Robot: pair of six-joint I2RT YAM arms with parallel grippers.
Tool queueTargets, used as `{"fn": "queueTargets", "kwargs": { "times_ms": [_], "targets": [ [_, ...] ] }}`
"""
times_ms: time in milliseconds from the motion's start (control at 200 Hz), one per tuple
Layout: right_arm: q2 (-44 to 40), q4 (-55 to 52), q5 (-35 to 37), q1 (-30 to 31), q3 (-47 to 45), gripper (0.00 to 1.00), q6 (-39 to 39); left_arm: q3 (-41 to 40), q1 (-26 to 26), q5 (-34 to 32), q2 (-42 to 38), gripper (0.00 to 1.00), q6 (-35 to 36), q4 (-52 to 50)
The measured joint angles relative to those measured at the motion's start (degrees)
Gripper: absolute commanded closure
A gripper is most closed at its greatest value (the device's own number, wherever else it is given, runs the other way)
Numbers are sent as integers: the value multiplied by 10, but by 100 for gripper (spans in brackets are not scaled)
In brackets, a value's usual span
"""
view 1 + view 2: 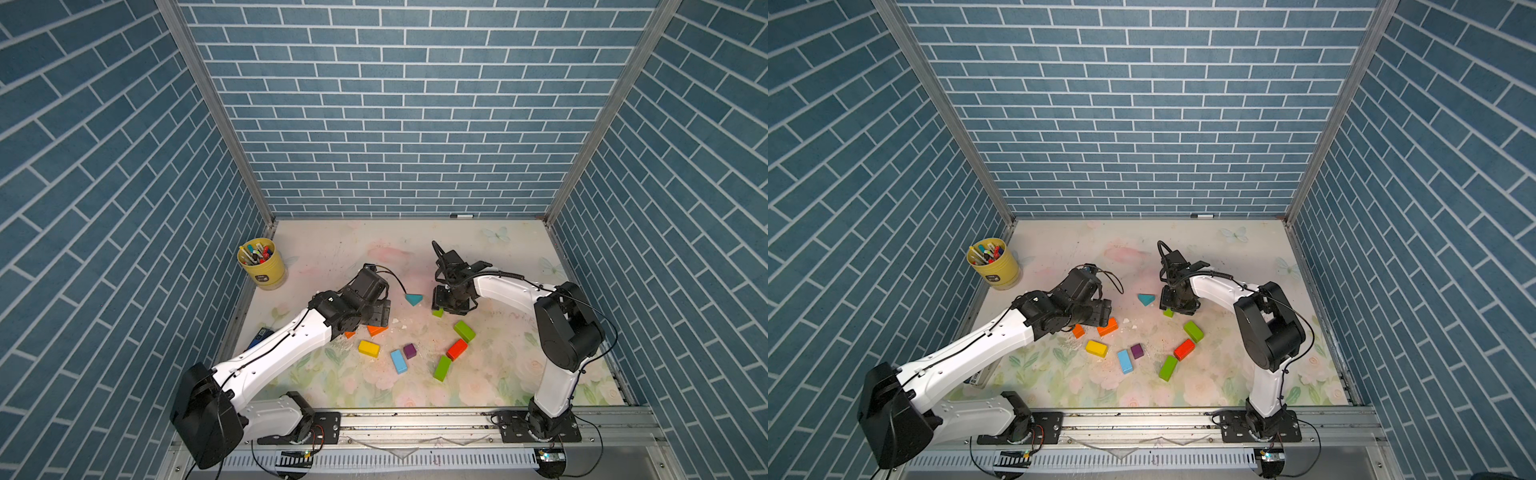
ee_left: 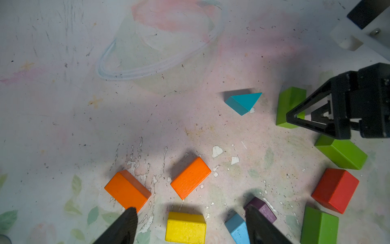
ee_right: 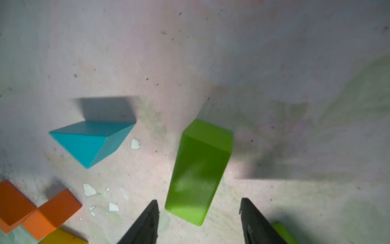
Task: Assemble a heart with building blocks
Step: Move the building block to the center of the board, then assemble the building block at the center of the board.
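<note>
The building blocks lie apart on the floral mat in a loose, heart-like ring with gaps. The teal triangle (image 1: 414,299) is at the back and the purple cube (image 1: 409,351) at the front. My right gripper (image 3: 198,206) stands open, its fingertips on either side of the near end of a green brick (image 3: 200,169) without touching it. My left gripper (image 2: 190,209) is open above the yellow brick (image 2: 185,227), next to two orange bricks (image 2: 127,191) (image 2: 190,177). A light-blue brick (image 1: 398,361), a red brick (image 1: 457,349) and two more green bricks (image 1: 464,331) (image 1: 442,368) lie on the mat.
A yellow cup of marker pens (image 1: 262,264) stands at the back left. A blue-and-black stapler (image 1: 262,336) peeks out beside the left arm. A black marker (image 1: 461,216) lies along the back wall. Brick-patterned walls close in three sides.
</note>
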Motion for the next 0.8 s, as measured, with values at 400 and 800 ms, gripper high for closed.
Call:
{"fn": "queueTargets", "kwargs": {
  "times_ms": [400, 800],
  "targets": [
    [38, -20, 25, 4, 73, 48, -45, 0, 5, -2, 0, 19, 2, -4],
    [64, -86, 76, 11, 109, 45, -25, 0, 6, -7, 0, 20, 13, -4]
  ]
}}
